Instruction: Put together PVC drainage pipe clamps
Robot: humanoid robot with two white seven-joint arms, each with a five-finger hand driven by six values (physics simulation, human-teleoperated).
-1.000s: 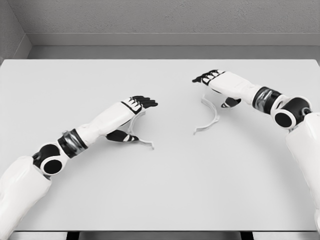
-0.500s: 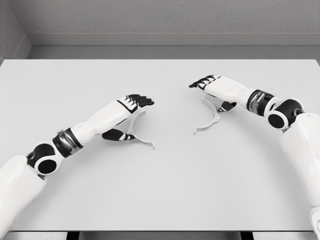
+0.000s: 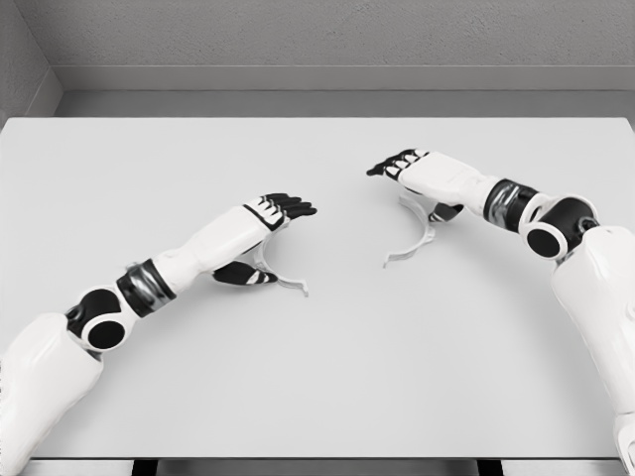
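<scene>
Nearest the camera, the left arm comes in from the lower left corner and reaches diagonally up across the white tabletop (image 3: 327,377). Its left hand (image 3: 266,223) lies palm-down over one of two white clamp halves. This left clamp half (image 3: 286,282) is a thin curved strip resting flat on the tabletop, with its flat end tab sticking out toward the lower right of the hand; the rest of its arc runs under the palm and wrist. The dark fingers (image 3: 291,207) stretch forward, nearly straight and held together, while the thumb shows below the wrist beside the strip. Whether hand and strip touch cannot be told, and nothing is clasped.

Farther back and to the right, the second clamp half (image 3: 421,238) lies flat on the tabletop, its arc bowing to the right and its lower tab pointing left. The two halves sit well apart, with bare tabletop between them.

The right arm enters from the right edge, and the right hand (image 3: 427,176) hovers over the upper end of that second half. Its fingers (image 3: 389,165) extend leftward, loosely spread, gripping nothing.
</scene>
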